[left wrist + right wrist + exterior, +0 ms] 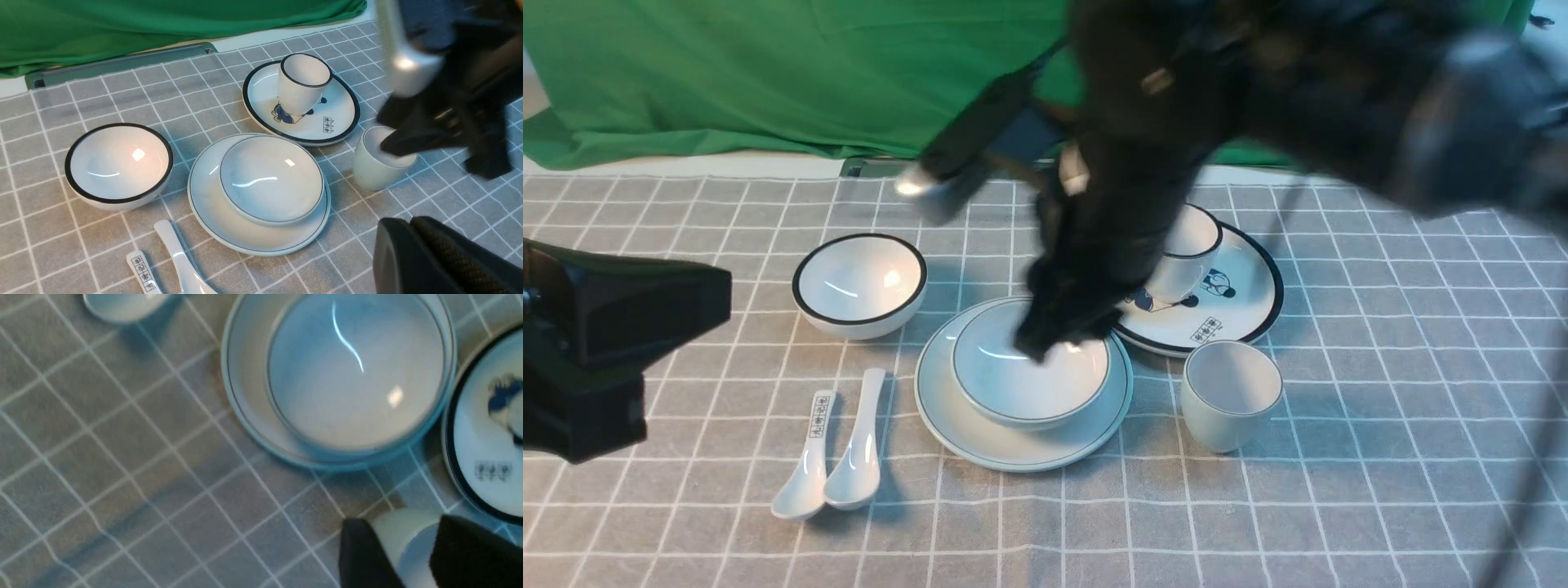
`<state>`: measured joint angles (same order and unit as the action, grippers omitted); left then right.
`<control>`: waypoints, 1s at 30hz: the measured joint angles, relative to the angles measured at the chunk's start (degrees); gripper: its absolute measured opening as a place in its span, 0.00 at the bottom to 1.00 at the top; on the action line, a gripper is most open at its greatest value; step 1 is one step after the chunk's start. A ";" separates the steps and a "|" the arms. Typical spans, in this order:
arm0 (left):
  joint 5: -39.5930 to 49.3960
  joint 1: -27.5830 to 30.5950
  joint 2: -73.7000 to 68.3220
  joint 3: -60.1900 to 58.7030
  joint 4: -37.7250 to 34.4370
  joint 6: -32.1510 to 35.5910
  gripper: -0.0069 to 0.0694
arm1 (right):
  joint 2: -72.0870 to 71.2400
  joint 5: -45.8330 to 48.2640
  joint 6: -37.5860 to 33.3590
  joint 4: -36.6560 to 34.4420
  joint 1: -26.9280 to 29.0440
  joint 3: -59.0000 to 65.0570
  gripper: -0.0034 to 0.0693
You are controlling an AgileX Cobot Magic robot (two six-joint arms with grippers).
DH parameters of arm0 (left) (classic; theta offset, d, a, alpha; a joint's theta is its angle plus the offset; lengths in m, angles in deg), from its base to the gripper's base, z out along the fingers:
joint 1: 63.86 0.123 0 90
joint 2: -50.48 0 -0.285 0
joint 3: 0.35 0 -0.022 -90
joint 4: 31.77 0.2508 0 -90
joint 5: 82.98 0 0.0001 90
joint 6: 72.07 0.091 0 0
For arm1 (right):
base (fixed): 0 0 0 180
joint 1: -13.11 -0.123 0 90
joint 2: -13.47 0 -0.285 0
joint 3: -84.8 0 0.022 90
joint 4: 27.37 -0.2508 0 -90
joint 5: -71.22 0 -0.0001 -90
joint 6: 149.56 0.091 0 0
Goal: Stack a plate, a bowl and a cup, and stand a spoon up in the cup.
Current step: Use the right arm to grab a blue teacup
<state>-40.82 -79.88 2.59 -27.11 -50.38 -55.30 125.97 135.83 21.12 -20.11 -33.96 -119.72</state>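
The bowl is seated on the plate, upright, within the plate's rim. The cup stands upright and empty on the checked cloth, to the right of the plate and apart from it. The spoon lies on the cloth to the left of the plate, its handle pointing away from the robot, just beside the printed spoon. The black-rimmed bowl rests behind the two spoons. Behind the cup, the black-rimmed cup stands on the cartoon plate.

The right gripper is open, its fingertips apart and holding nothing; it is blurred in the front view but appears to be above the bowl. The left gripper is closed and empty, its fingertips together.
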 joint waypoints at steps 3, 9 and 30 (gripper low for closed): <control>0.19 0.00 0.00 0.00 0.00 0.71 0.10 | -4.15 -0.26 1.16 0.13 4.28 8.67 0.53; 0.19 0.00 0.00 0.00 0.00 0.89 0.10 | -5.81 -7.73 1.34 -5.27 10.37 21.27 0.67; 0.34 0.00 0.00 0.00 0.00 1.07 0.10 | 5.58 -23.40 0.70 -8.12 13.62 23.28 0.65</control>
<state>-40.49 -79.88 2.59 -27.11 -50.38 -54.22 131.55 112.44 21.82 -28.23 -20.34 -96.44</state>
